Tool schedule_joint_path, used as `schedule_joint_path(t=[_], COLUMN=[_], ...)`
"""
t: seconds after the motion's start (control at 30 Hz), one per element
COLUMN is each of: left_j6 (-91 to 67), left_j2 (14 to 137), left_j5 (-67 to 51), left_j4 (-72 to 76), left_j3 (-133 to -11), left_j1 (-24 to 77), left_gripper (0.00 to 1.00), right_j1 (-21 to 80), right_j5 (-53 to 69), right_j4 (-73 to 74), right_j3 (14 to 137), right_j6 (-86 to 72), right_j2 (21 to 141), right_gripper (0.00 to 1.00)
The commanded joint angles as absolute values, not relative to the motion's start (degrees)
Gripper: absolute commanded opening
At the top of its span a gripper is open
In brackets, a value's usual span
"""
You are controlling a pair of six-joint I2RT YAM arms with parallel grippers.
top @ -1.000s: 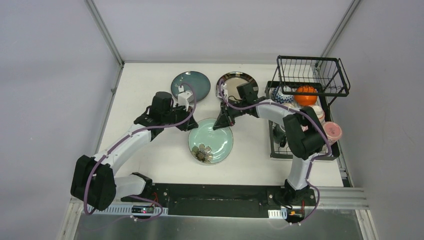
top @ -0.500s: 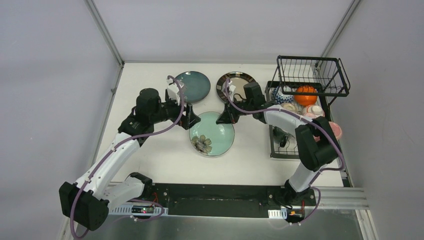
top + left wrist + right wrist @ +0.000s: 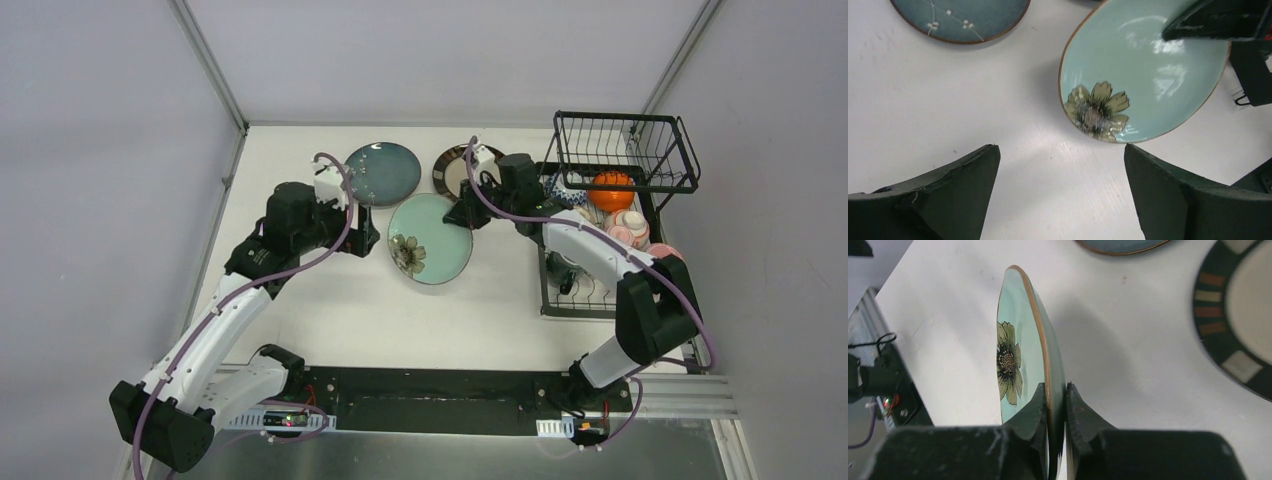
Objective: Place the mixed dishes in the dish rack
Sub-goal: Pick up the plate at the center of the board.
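Observation:
The mint green plate with the flower (image 3: 430, 238) hangs tilted above the table, and my right gripper (image 3: 468, 212) is shut on its far right rim. In the right wrist view the plate (image 3: 1025, 340) stands edge-on between the fingers of the right gripper (image 3: 1057, 390). My left gripper (image 3: 368, 238) is open and empty, just left of the plate (image 3: 1143, 75), with bare table under the left gripper (image 3: 1060, 150). The dark teal plate (image 3: 383, 172) and the dark-rimmed beige plate (image 3: 455, 170) lie flat behind. The dish rack (image 3: 548, 290) stands at the right.
The rack's raised basket (image 3: 625, 150) sits over the back of the tray. Below it are an orange bowl (image 3: 611, 188), a patterned bowl (image 3: 563, 192) and pink cups (image 3: 630, 228). The right arm crosses the beige plate. Walls close the left, back and right.
The left gripper opened and drew back to the left. The right gripper carried the mint plate up off the table and toward the back right.

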State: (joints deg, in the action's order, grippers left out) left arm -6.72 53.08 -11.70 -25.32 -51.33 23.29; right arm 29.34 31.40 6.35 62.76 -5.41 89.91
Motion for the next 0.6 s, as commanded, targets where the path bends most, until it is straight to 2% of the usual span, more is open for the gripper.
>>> schedule_joint_path(t=[0.0,0.17,0.43,0.57], left_j6=[-8.5,-5.0,-4.9,-4.8], left_j2=[54.8,53.4,52.6,52.1], left_j5=[-8.6,-10.8,-13.3,-13.3], left_j4=[-31.4,-33.6,-34.8,-35.2], left_j3=[-56.7,-56.8,-55.8,-55.7], left_j1=[23.6,23.6,23.6,23.6], left_gripper=[0.99,0.99,0.99,0.99], right_j1=[29.2,29.1,28.7,27.4], right_j5=[22.4,13.4,-8.1,-13.2], right_j4=[0.9,2.9,1.1,0.9], right_j3=[68.6,71.7,76.7,81.3], right_j6=[-9.8,-7.5,1.1,6.1], right_j2=[82.9,79.6,74.6,74.4], right_gripper=[0.00,0.00,0.00,0.00])
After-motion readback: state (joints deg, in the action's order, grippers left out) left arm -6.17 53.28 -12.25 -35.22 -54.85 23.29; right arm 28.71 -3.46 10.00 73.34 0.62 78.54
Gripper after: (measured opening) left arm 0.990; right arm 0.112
